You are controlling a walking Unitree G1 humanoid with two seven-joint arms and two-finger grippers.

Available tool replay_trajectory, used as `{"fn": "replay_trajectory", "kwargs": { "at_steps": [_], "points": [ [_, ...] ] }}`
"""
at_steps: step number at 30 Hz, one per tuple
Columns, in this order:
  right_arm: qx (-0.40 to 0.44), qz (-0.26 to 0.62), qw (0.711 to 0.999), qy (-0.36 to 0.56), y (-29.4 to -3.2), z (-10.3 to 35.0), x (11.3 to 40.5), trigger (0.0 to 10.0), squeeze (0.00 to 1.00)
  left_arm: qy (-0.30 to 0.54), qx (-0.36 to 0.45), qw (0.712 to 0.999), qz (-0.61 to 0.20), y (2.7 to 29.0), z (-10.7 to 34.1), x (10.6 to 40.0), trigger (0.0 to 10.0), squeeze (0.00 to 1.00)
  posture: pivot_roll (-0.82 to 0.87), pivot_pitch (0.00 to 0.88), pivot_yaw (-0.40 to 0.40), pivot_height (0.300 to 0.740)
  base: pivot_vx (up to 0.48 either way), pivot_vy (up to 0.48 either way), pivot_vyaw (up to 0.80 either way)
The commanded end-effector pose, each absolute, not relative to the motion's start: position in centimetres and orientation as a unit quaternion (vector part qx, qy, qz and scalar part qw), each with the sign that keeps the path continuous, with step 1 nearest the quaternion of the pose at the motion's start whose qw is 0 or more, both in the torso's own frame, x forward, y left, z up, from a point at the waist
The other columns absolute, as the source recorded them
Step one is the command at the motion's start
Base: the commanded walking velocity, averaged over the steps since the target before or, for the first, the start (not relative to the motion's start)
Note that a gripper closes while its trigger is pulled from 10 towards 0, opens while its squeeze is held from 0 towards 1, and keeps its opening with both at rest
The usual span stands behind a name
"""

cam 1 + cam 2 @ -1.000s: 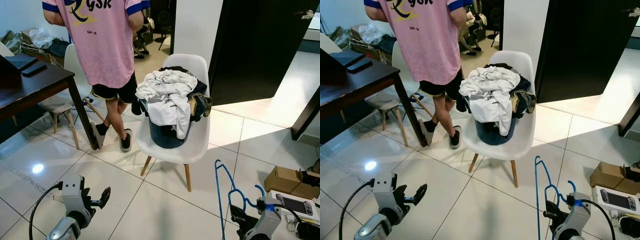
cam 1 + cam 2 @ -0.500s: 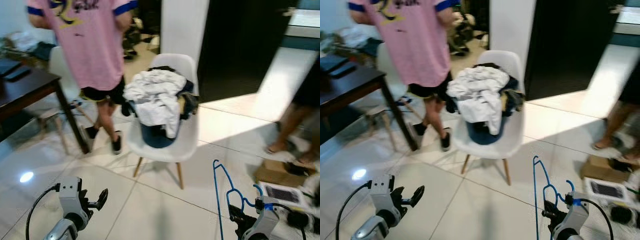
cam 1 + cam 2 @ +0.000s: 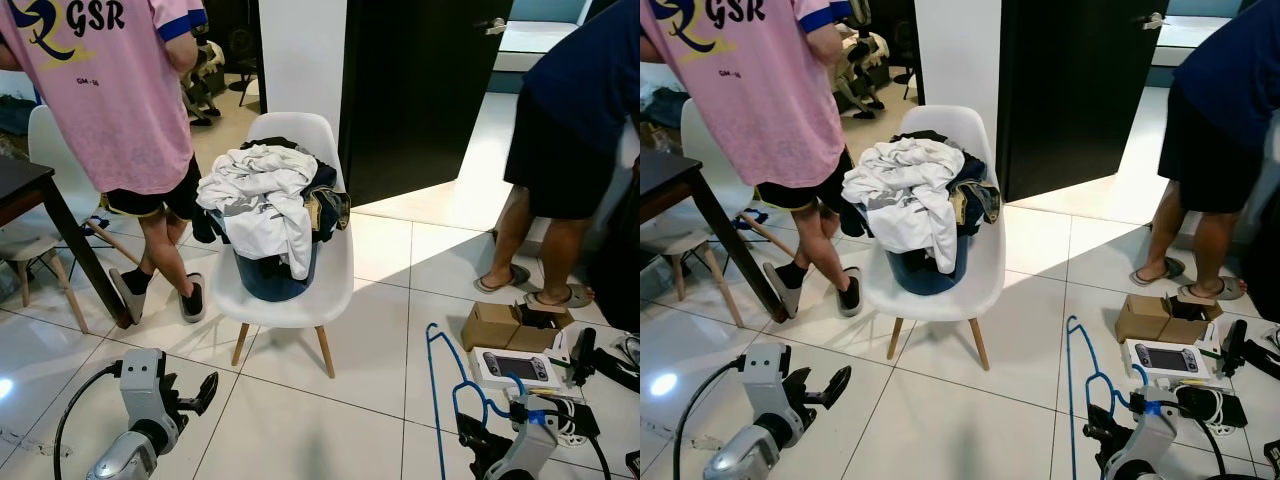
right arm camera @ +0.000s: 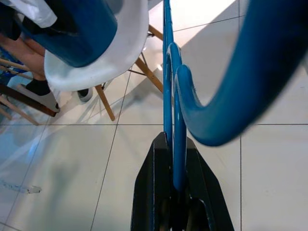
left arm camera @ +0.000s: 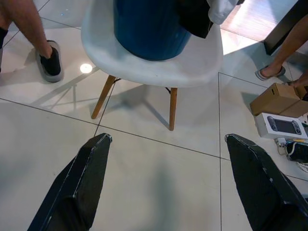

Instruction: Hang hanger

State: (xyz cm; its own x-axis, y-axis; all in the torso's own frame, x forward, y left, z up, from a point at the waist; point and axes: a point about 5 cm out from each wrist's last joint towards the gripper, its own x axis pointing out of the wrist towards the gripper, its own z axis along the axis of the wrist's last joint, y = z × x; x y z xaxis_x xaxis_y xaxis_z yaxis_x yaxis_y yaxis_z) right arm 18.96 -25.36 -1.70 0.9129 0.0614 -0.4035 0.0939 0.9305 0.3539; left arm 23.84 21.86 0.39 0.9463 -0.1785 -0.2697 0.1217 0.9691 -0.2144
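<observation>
A blue wire hanger (image 3: 441, 385) stands upright at the lower right, above the tiled floor. My right gripper (image 3: 478, 447) is shut on its middle part; in the right wrist view the black fingers (image 4: 159, 192) close around the blue wire (image 4: 168, 91). My left gripper (image 3: 196, 391) hangs low on the left, open and holding nothing. Its two fingers (image 5: 82, 183) stand wide apart in the left wrist view, pointing towards the white chair (image 5: 192, 67). No rail or hook for hanging can be made out.
The white chair (image 3: 330, 290) holds a blue basket (image 3: 270, 275) heaped with clothes. A person in a pink shirt (image 3: 110, 90) stands by a dark table (image 3: 20, 185) on the left. Another person (image 3: 560, 150) stands at the right. A cardboard box (image 3: 490, 325) and a white box (image 3: 515, 367) lie on the floor.
The camera has swung right, so the chair and the pink-shirted person sit further left. A second person now stands at the right. Both grippers hold as before.
</observation>
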Motion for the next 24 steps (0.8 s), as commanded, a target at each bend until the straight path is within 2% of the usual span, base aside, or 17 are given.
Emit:
{"fn": "replay_trajectory", "kwargs": {
  "at_steps": [1,3,14,22,24],
  "points": [
    [0.190,-0.005,0.961,0.199,-25.12,-1.48,19.14,0.0,0.00,0.160,-0.104,0.979,-0.069,22.17,-0.19,23.31,10.0,0.00,-0.01,0.000,0.005,0.740,0.000,0.000,0.00],
    [0.188,-0.011,0.961,0.203,-25.20,-1.57,19.10,10.0,0.00,0.161,-0.104,0.979,-0.069,22.16,-0.22,23.30,10.0,0.00,-0.01,0.000,0.005,0.740,0.000,0.000,0.00],
    [0.190,-0.011,0.959,0.212,-25.22,-1.79,19.03,10.0,0.00,0.163,-0.104,0.979,-0.071,22.13,-0.33,23.26,10.0,0.00,-0.01,0.000,0.005,0.740,0.000,0.000,0.00],
    [0.194,-0.015,0.958,0.213,-25.29,-1.81,19.10,10.0,0.00,0.161,-0.104,0.979,-0.070,22.17,-0.24,23.33,10.0,0.00,-0.01,0.000,0.005,0.740,0.000,0.000,-0.71],
    [0.193,-0.016,0.958,0.211,-25.29,-1.77,19.11,10.0,0.00,0.161,-0.104,0.979,-0.070,22.19,-0.23,23.34,10.0,0.00,-0.01,0.000,0.005,0.740,0.000,0.000,0.00]
  ]
}}
